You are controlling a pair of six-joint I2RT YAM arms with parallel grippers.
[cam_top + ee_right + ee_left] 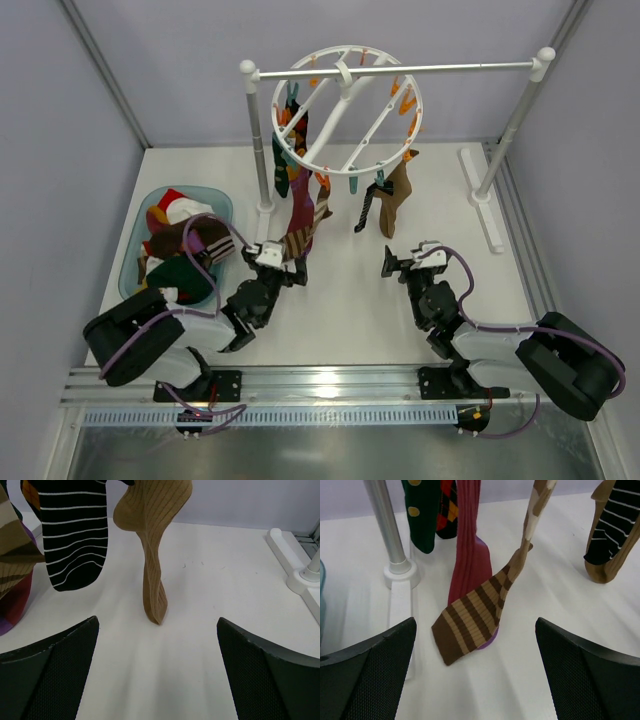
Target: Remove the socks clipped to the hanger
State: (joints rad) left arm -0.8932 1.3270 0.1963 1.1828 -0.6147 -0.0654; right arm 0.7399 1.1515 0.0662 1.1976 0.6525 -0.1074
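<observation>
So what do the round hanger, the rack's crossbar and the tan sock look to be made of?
Round hanger: white plastic, probably; smooth, moulded ring and spokes.
Crossbar: metal by its look, a thin grey tube with a dull sheen.
Tan sock: knitted fabric, matte; fine vertical ribs, hanging limp and twisted.

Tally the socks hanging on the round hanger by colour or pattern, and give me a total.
Dark green sock with yellow dots: 1
Red-orange diamond sock: 1
Maroon sock: 1
Brown striped sock: 1
Black-white striped sock: 1
Tan sock: 1
Total in view: 6
</observation>
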